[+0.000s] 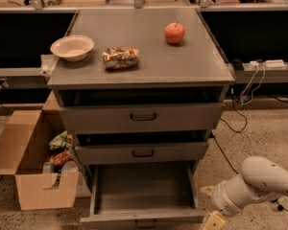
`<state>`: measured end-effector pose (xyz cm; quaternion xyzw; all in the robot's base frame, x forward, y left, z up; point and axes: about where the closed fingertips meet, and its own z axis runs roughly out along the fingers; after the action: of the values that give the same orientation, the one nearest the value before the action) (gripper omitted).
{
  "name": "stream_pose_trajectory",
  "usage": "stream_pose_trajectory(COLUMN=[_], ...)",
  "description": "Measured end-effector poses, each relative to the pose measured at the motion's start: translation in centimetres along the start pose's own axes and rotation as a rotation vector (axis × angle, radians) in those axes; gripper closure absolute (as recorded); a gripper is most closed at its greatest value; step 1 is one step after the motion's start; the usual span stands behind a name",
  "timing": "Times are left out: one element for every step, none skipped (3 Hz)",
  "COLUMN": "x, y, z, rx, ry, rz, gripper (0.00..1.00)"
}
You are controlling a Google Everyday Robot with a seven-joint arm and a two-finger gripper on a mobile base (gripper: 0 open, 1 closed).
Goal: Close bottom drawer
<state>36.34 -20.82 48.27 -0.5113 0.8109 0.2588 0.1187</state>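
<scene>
Pincer (212, 220) (spread unclear) low by right front corner of pulled-out bottom drawer (134, 217); packets (60, 148) in cardboard box (45, 190).

Matt grey wooden bottom drawer (143, 188); smooth plastic gripper (213, 221) beside its front corner.

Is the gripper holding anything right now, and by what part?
Nothing visibly held. The gripper sits low by the right front corner of the open bottom drawer.
</scene>
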Motion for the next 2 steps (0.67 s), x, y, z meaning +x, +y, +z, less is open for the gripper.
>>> stream_pose_trajectory(x=[1.3,2.7], y=[-1.5,-3.3], z=[1.5,4.0], rx=[0.003,-0.026], ry=[-0.041,-0.083], rz=[-0.014,-0.028], gripper=[0.00,0.00])
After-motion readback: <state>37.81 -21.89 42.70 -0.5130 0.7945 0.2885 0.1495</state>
